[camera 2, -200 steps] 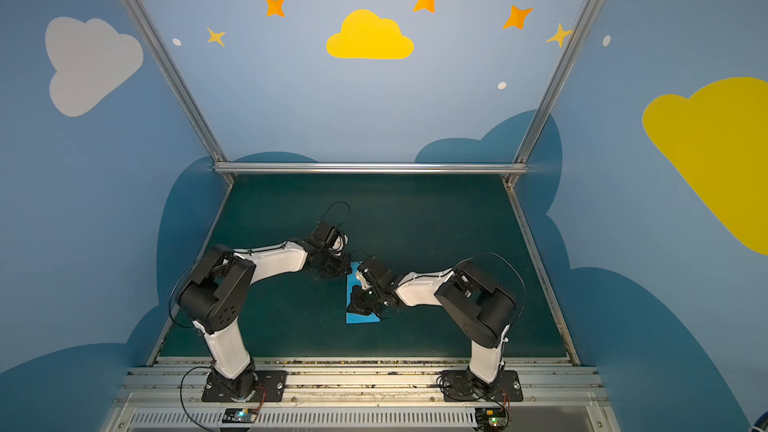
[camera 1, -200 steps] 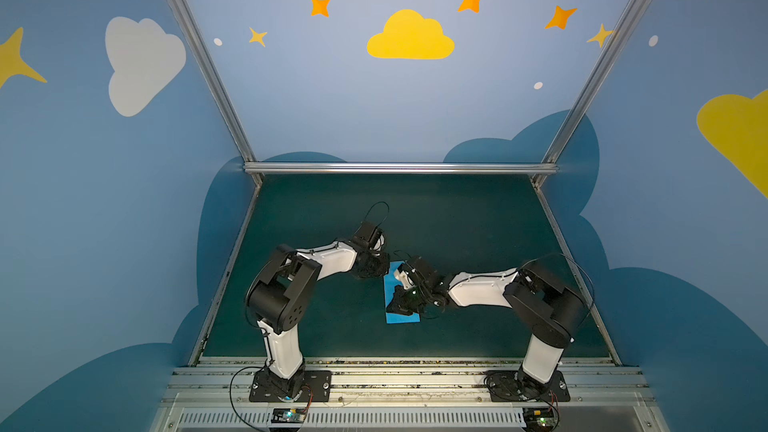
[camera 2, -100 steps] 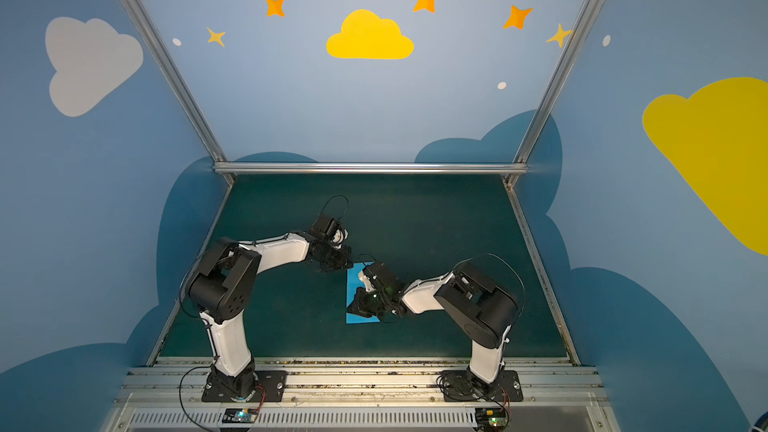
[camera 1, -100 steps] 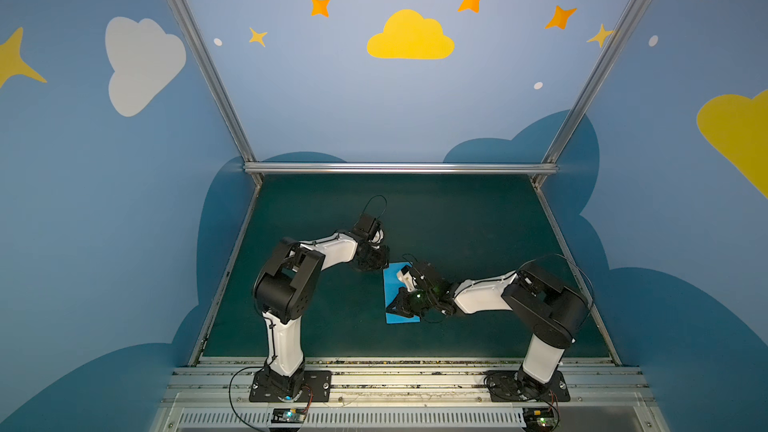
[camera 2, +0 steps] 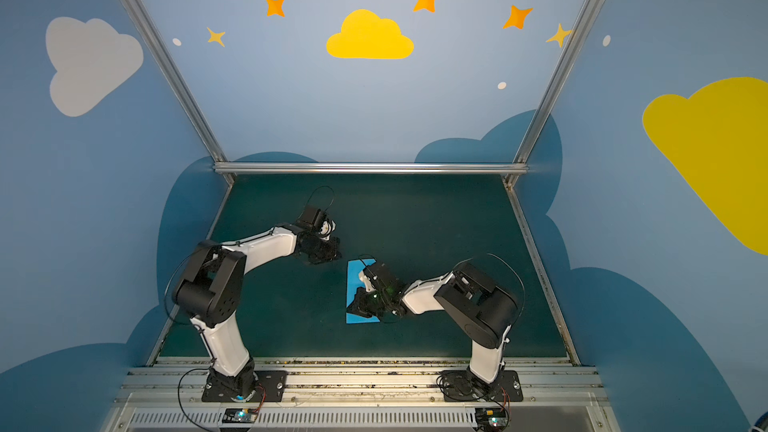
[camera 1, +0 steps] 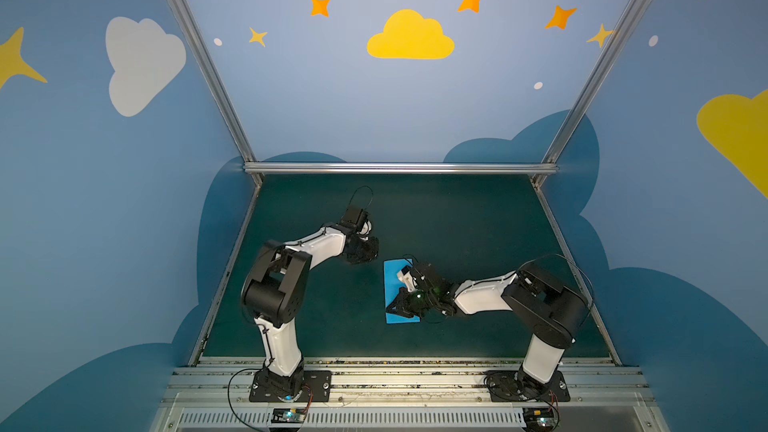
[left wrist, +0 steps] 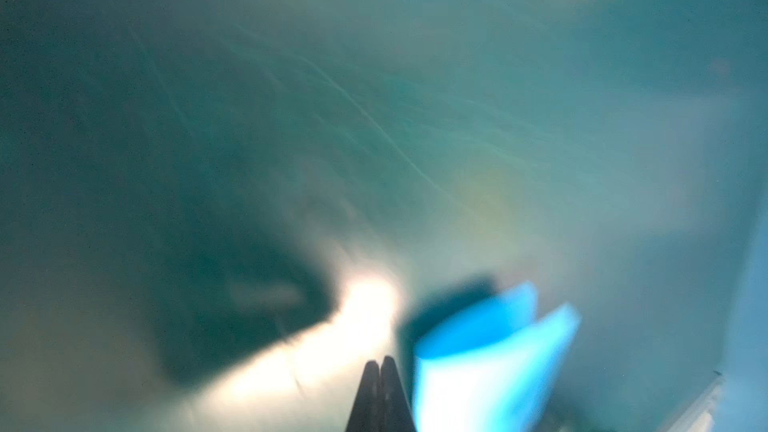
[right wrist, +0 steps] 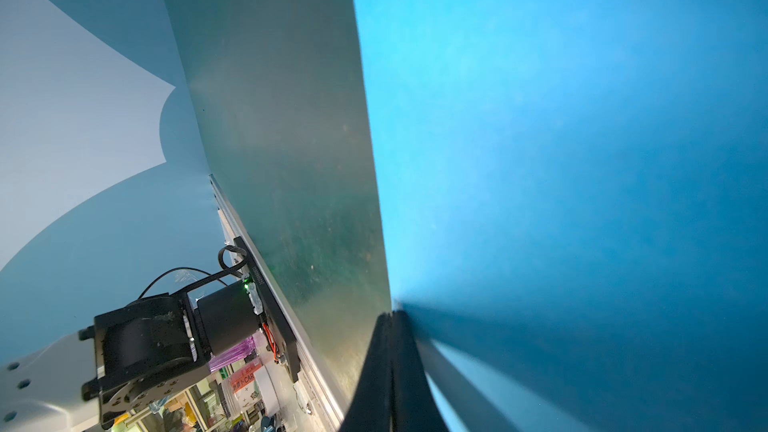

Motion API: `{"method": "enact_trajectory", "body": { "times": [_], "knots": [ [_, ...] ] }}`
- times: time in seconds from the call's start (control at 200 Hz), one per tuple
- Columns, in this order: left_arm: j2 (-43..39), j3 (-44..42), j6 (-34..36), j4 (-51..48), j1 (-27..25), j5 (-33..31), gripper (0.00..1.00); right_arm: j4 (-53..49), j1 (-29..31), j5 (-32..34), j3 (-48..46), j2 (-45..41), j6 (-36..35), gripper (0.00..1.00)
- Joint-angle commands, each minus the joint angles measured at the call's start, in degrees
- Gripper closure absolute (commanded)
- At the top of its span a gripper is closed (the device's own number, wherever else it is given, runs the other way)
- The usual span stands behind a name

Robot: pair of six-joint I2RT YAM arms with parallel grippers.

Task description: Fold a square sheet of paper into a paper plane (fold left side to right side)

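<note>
The square sheet of paper (camera 1: 394, 280) (camera 2: 354, 282) lies on the green mat, folded into a narrow sky-blue rectangle. No paper plane is in view. My right gripper (camera 1: 389, 309) (camera 2: 350, 307) is shut, and its tips press down at the paper's left long edge near the front end. In the right wrist view the shut tips (right wrist: 392, 314) sit where the blue paper (right wrist: 582, 160) meets the mat. My left gripper (camera 1: 368, 254) (camera 2: 329, 256) is shut on nothing and hovers just off the paper's far left corner. The blurred left wrist view shows its tips (left wrist: 380, 361) beside the paper (left wrist: 478, 363), whose layers gape.
The dark green mat (camera 1: 478, 222) is bounded by aluminium rails at the back (camera 1: 399, 168) and the sides, with blue painted walls behind them. Both arm bases stand on the front rail (camera 1: 407, 380). Cables loop over each wrist.
My left gripper has drawn back from the paper's far corner, towards the rear left. My right gripper has stayed pressed on the paper and its tips have hardly moved.
</note>
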Motion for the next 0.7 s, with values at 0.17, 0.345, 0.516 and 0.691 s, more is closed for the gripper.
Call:
{"method": "enact_trajectory", "body": {
  "times": [0.17, 0.345, 0.516, 0.691],
  "knots": [
    [-10.99, -13.09, -8.12, 7.93, -7.20, 2.08, 0.96, -7.23, 0.85, 3.21, -2.19, 3.12, 0.13, 1.00],
    [-12.80, -18.83, -11.28, 12.45, -10.20, 1.53, 0.96, -7.96, 0.85, 3.20, -1.77, 3.20, -0.18, 1.00],
    [-11.69, -21.74, -12.39, 15.41, -10.94, 1.37, 0.96, -8.55, 0.84, 3.13, -1.14, 3.39, -0.42, 1.00],
    [-9.95, -22.05, -12.17, 15.73, -10.81, -0.43, 0.96, -8.94, 0.84, 3.08, -1.00, 3.35, -0.44, 1.00]
  ]
}}
